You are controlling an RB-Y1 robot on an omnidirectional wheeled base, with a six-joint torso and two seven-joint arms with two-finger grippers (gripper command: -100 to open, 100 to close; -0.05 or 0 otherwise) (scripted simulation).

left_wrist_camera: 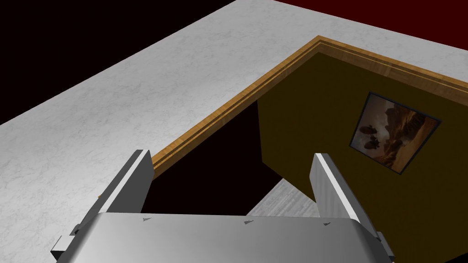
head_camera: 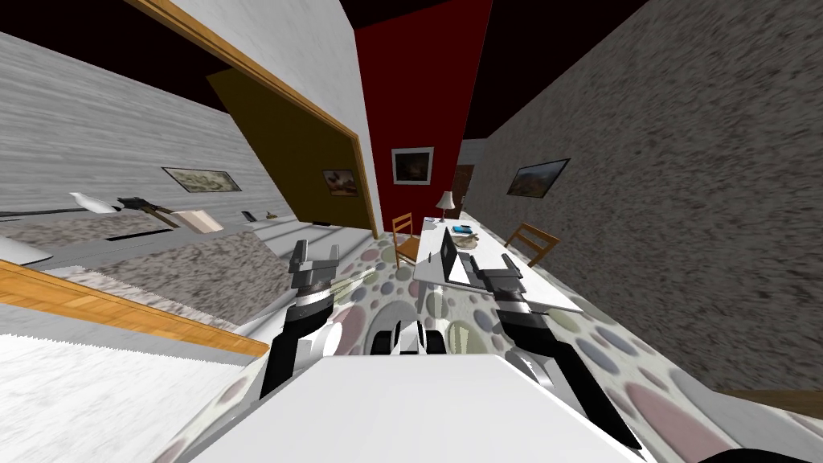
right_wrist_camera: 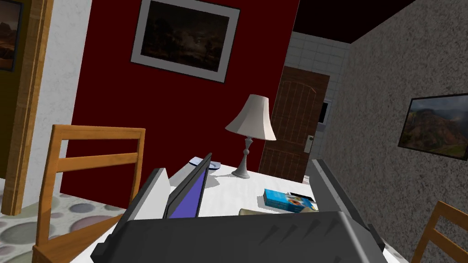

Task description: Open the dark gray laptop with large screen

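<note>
On the white table (right_wrist_camera: pixel 233 198), the laptop (head_camera: pixel 446 257), lid (right_wrist_camera: pixel 189 196) steeply raised, is being framed between the spread, empty fingers of the right gripper (right_wrist_camera: pixel 237 166), where gentle pushing near the lid's top edge is probably being called for; the left gripper (left_wrist_camera: pixel 231 155) is being held open.

Dark grey laptop (head_camera: pixel 444 256), purple screen (right_wrist_camera: pixel 186 205), white table (right_wrist_camera: pixel 233 196), red wall (right_wrist_camera: pixel 114 91), spotted floor (head_camera: pixel 386 277)

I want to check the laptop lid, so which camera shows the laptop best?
Right wrist view: the laptop is near, lid raised, bluish screen visible. Head view has it small on the white table. The left wrist camera points elsewhere.
</note>
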